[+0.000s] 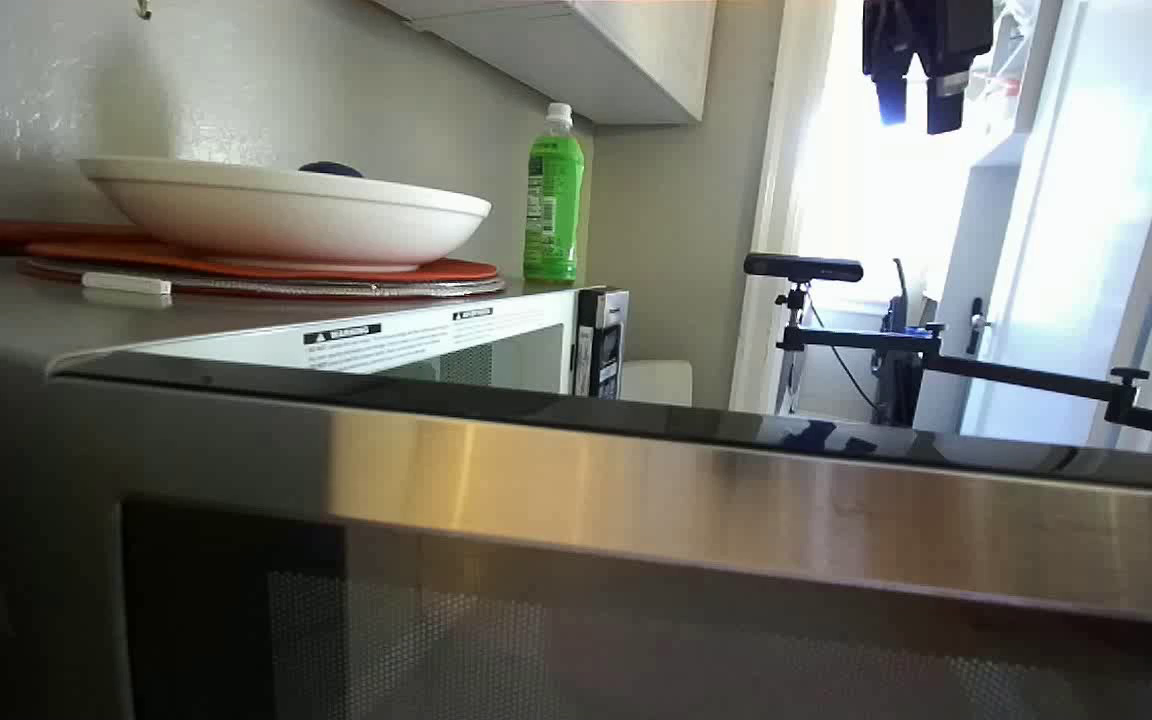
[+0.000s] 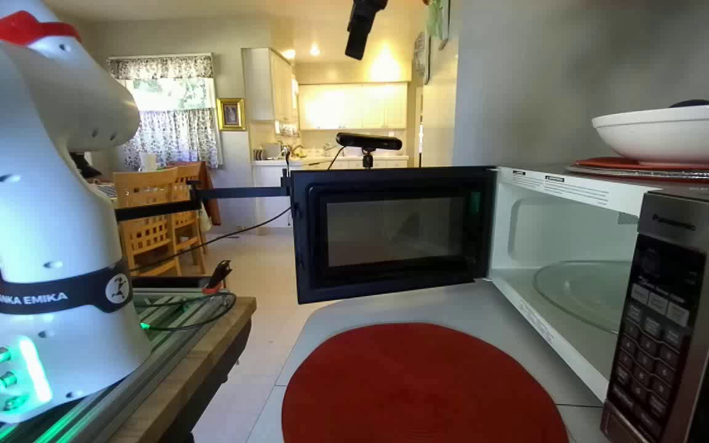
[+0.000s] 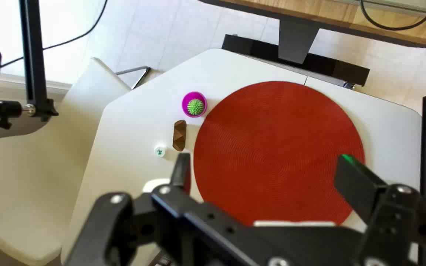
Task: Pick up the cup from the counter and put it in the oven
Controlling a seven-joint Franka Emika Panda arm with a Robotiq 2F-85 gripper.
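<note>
With pickup and placing seemingly ahead, the tool (image 3: 264, 164) is hanging wide and empty, the magenta cup (image 3: 189, 97) is standing on the table (image 3: 131, 133) at the wrist view's upper centre-left, and the microwave (image 2: 576, 187) is gaping at right in an exterior view.

There are one purple cup (image 3: 192, 95), one green ball (image 3: 195, 107), one brown block (image 3: 179, 135), one small white disc (image 3: 159, 151), one red mat (image 3: 277, 144) on one white table (image 3: 131, 125), one microwave (image 2: 674, 212), one white bowl (image 1: 286, 215), one green bottle (image 1: 564, 215) and, far off, two wooden chairs (image 2: 145, 184).
</note>
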